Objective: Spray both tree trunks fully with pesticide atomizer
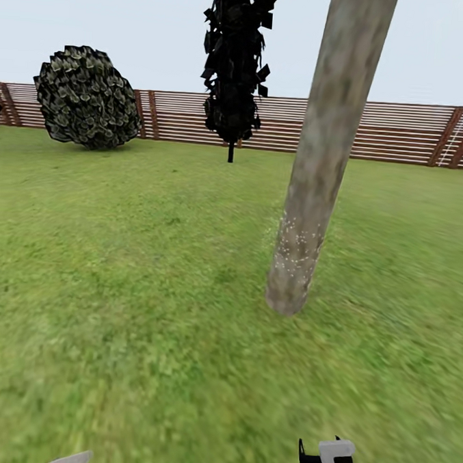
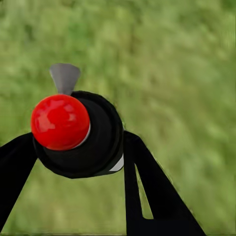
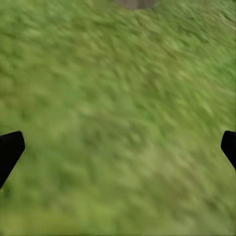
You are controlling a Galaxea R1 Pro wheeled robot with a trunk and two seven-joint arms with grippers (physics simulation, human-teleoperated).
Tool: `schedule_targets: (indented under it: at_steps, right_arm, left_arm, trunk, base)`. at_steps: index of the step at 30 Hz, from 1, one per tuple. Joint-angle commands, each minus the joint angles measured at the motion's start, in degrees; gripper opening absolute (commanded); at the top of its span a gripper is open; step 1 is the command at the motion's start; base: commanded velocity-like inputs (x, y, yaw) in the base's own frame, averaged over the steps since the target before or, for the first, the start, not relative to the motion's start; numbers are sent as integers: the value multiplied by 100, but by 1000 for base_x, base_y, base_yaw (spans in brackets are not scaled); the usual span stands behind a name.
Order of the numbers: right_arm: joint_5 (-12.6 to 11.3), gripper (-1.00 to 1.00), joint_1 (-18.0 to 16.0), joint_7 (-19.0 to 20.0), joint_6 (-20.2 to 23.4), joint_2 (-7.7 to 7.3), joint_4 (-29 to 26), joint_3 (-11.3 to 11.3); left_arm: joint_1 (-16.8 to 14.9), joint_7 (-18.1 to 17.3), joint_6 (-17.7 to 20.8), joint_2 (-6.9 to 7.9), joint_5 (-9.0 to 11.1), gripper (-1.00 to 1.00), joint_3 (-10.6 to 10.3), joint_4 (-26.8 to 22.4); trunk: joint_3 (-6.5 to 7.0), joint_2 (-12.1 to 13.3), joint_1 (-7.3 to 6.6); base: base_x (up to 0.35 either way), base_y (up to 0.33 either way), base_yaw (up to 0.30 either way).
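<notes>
Where the grass [image 1: 151, 309] meets it, a leaning tree trunk [image 1: 325, 148] stands ahead, white spray specks [image 1: 296, 239] dotting its lower part. Left gripper [image 2: 78, 147] is clamped on a black bottle [image 2: 101, 142] with a red cap and grey nozzle, held over lawn. Right gripper [image 3: 118, 147] is spread wide, holding nothing; fence [image 1: 402, 132] and round bush [image 1: 85, 96] sit behind.

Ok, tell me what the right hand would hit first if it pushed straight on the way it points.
Most likely the blurry green grass ground: the right hand looks straight at it between its wide-apart black fingertips, with nothing in between. How far off the ground lies is unclear.
</notes>
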Motion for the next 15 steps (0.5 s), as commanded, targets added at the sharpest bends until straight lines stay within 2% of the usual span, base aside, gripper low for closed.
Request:
schedule_targets:
  at_steps: [1, 15]
  right_arm:
    - [0, 100, 0, 0, 0, 1, 0, 1]
    - [0, 100, 2, 0, 0, 2, 0, 1]
  left_arm:
    - [0, 1, 0, 0, 0, -100, 0, 1]
    - [3, 1, 0, 0, 0, -100, 0, 1]
  trunk:
    - [-3, 0, 0]
    - [-51, 0, 0]
  base:
    - [0, 0, 282]
    - [0, 0, 282]
